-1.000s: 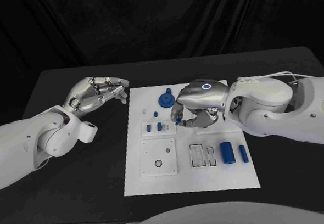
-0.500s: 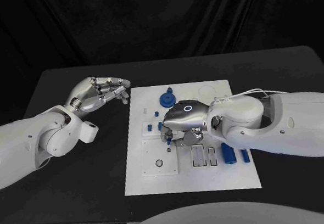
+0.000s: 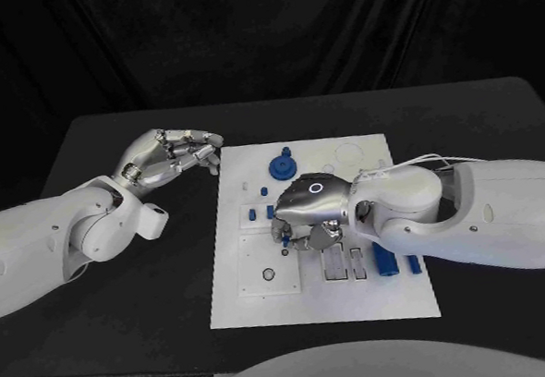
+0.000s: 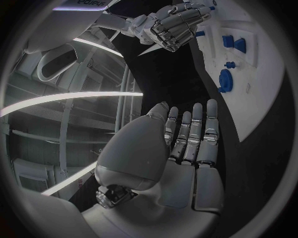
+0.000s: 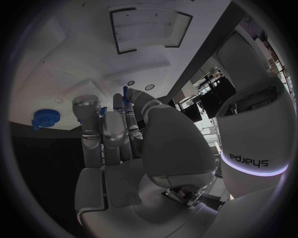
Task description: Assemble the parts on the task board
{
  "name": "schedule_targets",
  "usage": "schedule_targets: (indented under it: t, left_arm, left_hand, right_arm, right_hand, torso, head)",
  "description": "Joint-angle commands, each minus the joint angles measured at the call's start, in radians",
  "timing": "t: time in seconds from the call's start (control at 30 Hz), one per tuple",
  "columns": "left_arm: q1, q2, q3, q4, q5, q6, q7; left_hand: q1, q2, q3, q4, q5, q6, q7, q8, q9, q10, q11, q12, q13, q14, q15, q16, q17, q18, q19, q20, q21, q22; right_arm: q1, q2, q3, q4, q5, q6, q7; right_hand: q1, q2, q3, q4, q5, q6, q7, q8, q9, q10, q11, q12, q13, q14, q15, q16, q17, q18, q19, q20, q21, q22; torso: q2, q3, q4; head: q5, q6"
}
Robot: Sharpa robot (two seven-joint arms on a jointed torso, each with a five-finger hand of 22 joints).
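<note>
The right hand hangs low over the middle of the white task board with a small blue part pinched at its fingertips, while the left hand, fingers curled and empty, hovers over the bench just beside the board's far corner.

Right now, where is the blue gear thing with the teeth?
In the head view, the blue gear sits near the far edge of the white task board, between the left hand and the right hand.
</note>
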Motion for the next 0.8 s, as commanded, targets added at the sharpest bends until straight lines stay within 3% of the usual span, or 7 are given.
schedule_targets:
  t: [0.03,0.3,0.53,0.8]
  left_arm:
    - [-0.002,0.002,0.001,0.001,0.009,0.015,0.047]
    - [-0.003,0.004,0.001,-0.002,0.009,0.019,0.043]
    - [-0.009,0.007,0.001,-0.005,0.009,0.025,0.041]
    - [-0.013,0.008,0.001,-0.007,0.009,0.029,0.039]
  left_hand:
    - [0.004,0.009,0.003,-0.004,0.005,-0.004,0.003,0.004,-0.002,-0.006,0.001,0.004,-0.002,-0.008,0.0,-0.003,-0.002,-0.007,-0.002,0.004,-0.005,0.001]
    - [0.004,0.009,0.003,-0.005,0.005,-0.006,0.004,0.003,-0.002,-0.009,0.001,0.004,-0.003,-0.01,0.0,-0.004,-0.003,-0.007,-0.003,0.005,-0.006,0.002]
    - [0.005,0.01,0.003,-0.006,0.005,-0.009,0.004,0.002,-0.003,-0.012,0.002,0.005,-0.005,-0.011,0.001,-0.004,-0.004,-0.008,-0.004,0.005,-0.007,0.002]
    - [0.004,0.01,0.003,-0.007,0.005,-0.011,0.005,0.002,-0.003,-0.015,0.002,0.005,-0.006,-0.013,0.001,-0.004,-0.005,-0.008,-0.005,0.005,-0.008,0.003]
  right_arm:
    - [-0.005,0.001,0.0,0.003,-0.017,-0.006,0.0]
    - [-0.01,-0.003,0.0,0.011,-0.018,-0.002,-0.006]
    - [-0.013,-0.002,0.0,0.01,-0.018,0.004,-0.011]
    - [-0.021,0.001,0.0,0.005,-0.018,0.011,-0.017]
  right_hand:
    - [-0.004,-0.007,0.006,0.0,-0.005,-0.003,0.0,-0.003,0.0,0.007,0.0,-0.004,-0.001,0.012,0.001,0.006,0.001,-0.009,0.003,0.001,0.004,0.102]
    - [-0.002,-0.009,0.007,-0.002,-0.005,-0.002,0.001,-0.004,0.0,0.009,0.0,-0.006,-0.002,0.01,0.001,0.006,0.0,-0.009,0.002,0.001,0.003,0.101]
    - [-0.001,-0.009,0.008,-0.004,-0.003,-0.004,0.002,-0.006,0.0,0.008,0.001,-0.008,-0.003,0.009,0.001,0.007,0.0,-0.009,0.001,0.001,0.003,0.101]
    - [-0.001,-0.009,0.008,-0.004,-0.002,-0.005,0.002,-0.008,-0.001,0.008,0.001,-0.009,-0.003,0.008,0.001,0.006,-0.001,-0.008,0.0,0.001,0.001,0.1]
  torso:
    - [-0.003,-0.0008,0.0001]
    - [-0.003,-0.0009,-0.0011]
    - [-0.001,-0.0015,0.0015]
    - [-0.001,-0.0018,0.0002]
  head:
    - [0.002,0.0]
    - [0.008,0.0]
    - [0.001,0.0]
    - [0.004,0.0]
